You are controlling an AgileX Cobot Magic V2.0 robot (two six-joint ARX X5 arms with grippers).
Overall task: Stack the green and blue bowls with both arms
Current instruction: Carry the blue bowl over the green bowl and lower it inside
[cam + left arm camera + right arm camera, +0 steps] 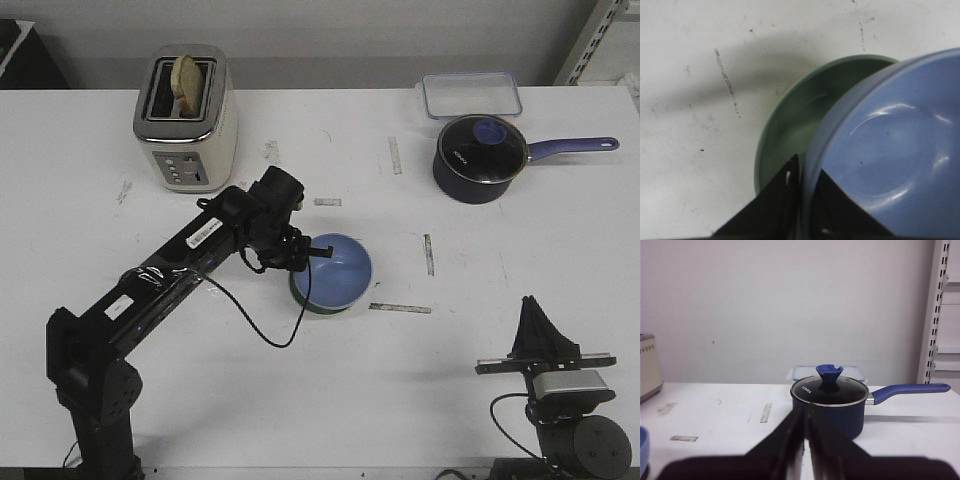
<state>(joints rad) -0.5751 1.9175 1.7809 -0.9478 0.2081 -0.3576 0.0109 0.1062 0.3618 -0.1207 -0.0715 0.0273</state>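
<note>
The light blue bowl sits over the pale green bowl, of which only a dark sliver shows under its near edge. In the left wrist view the blue bowl covers much of the green bowl and is offset to one side of it. My left gripper is shut on the blue bowl's rim, one finger inside and one outside. My right gripper is shut and empty, parked at the table's front right, far from the bowls.
A cream toaster with toast stands at the back left. A dark purple saucepan with a glass lid and a clear lidded box are at the back right. Tape marks dot the white table.
</note>
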